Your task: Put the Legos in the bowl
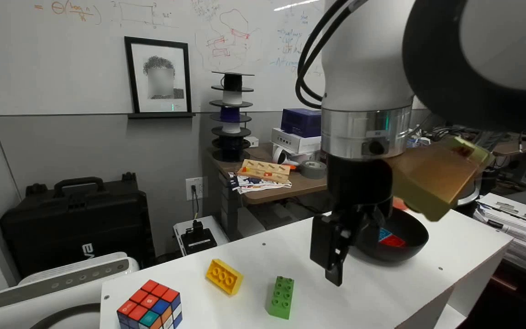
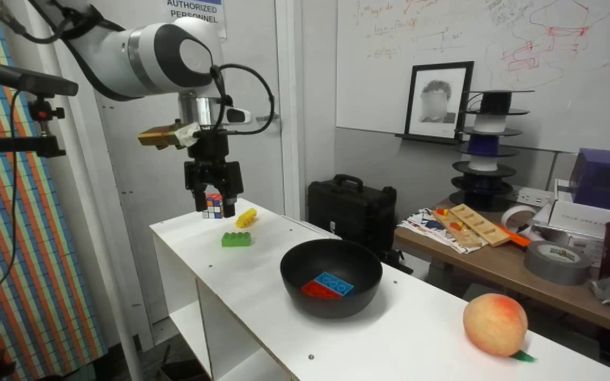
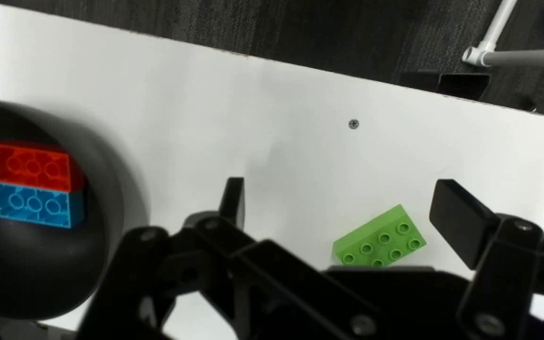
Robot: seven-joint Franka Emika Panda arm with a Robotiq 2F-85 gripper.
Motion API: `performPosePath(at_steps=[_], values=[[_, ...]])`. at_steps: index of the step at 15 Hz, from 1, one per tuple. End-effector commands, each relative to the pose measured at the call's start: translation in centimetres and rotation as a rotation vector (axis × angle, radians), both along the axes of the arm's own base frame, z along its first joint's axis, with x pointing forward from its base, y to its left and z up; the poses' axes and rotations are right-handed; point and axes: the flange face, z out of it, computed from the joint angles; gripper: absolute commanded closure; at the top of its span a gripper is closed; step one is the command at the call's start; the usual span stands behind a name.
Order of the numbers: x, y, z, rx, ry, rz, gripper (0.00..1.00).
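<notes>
Wrist view shows you the red brick (image 3: 33,166) and the blue brick (image 3: 34,204) inside the bowl (image 3: 31,278) — half of the task seems done. The green brick (image 3: 380,239) lies outside the bowl; the yellow brick (image 1: 224,276), in an exterior view, lies farther from it. Picking green is probably your step now: turn to its slant, then lower. Your gripper (image 3: 340,202) hangs in the air on the green brick's side of the bowl, pointing down, jaws apart — it holds nothing.

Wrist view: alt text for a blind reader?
An open hand above a white surface; on it, a green brick, studs up, partly hidden, appears between the fingers. At left, a cropped black bowl holds a red brick and a blue brick, undersides up.
</notes>
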Motion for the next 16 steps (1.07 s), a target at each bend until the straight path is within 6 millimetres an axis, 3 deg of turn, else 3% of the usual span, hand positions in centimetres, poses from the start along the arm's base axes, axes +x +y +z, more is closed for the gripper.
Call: performPosePath(at_steps=[1, 7, 16], values=[[0.2, 0.2, -2.1, 0.047, -0.040, -0.190, 0.00], [0.6, -0.3, -5.1, 0.153, -0.142, -0.462, 0.00], [0.5, -0.2, -7.1, 0.216, -0.140, -0.559, 0.00]])
